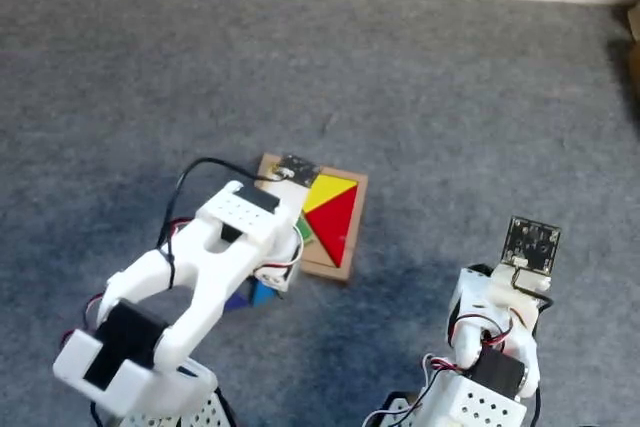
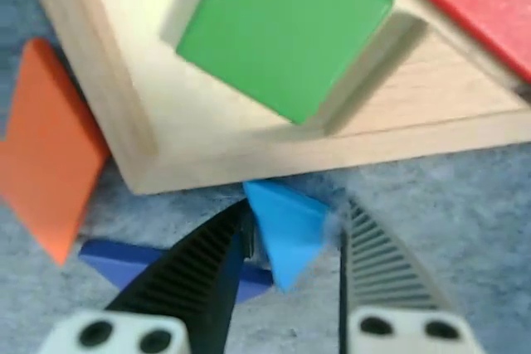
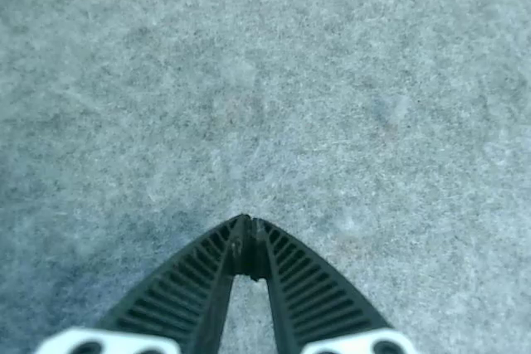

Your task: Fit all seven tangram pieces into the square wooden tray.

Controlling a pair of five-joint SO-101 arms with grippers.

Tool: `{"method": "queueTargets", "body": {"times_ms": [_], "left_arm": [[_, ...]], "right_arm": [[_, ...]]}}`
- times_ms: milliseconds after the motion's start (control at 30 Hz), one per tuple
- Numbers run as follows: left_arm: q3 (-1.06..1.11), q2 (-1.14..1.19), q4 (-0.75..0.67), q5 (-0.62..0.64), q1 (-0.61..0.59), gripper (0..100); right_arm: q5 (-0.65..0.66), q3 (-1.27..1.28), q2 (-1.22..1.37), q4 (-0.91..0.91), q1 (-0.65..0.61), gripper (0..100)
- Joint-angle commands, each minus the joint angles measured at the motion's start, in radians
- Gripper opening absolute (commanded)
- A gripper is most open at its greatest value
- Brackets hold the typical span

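The square wooden tray [image 1: 345, 267] lies mid-table and holds a yellow triangle [image 1: 330, 191], a red triangle [image 1: 340, 222] and a green square [image 2: 282, 31]. My left gripper [image 2: 296, 209] is just outside the tray's near corner [image 2: 207, 163], shut on a light blue triangle [image 2: 286, 230]. One finger [image 2: 207, 263] presses the triangle's side. The triangle sits partly over a dark blue piece [image 2: 124, 259]. An orange parallelogram [image 2: 50, 147] lies on the carpet beside the tray wall. My right gripper [image 3: 249, 223] is shut on nothing above bare carpet.
Grey carpet covers the whole table. The right arm [image 1: 495, 317] is folded back at the front right, well away from the tray. The left arm [image 1: 200, 277] overhangs the tray's left side and hides part of it.
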Motion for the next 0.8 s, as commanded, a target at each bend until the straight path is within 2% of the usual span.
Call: {"method": "queueTargets", "body": {"times_ms": [0,100,433,633,767], "left_arm": [[0.039,-0.117,0.005,-0.081,-0.008,13],[0.054,-0.182,0.006,-0.092,-0.016,13],[-0.041,-0.297,0.149,-0.097,-0.016,13],[-0.157,-0.266,0.146,-0.137,-0.016,13],[-0.271,-0.151,0.146,-0.164,-0.018,13]], "right_arm": [[0.0,0.094,-0.015,-0.024,0.004,0.5],[0.0,0.094,-0.015,-0.024,0.004,0.5],[0.0,0.094,-0.015,-0.024,0.004,0.5],[0.0,0.094,-0.015,-0.024,0.004,0.5],[0.0,0.094,-0.015,-0.024,0.004,0.5]]}}
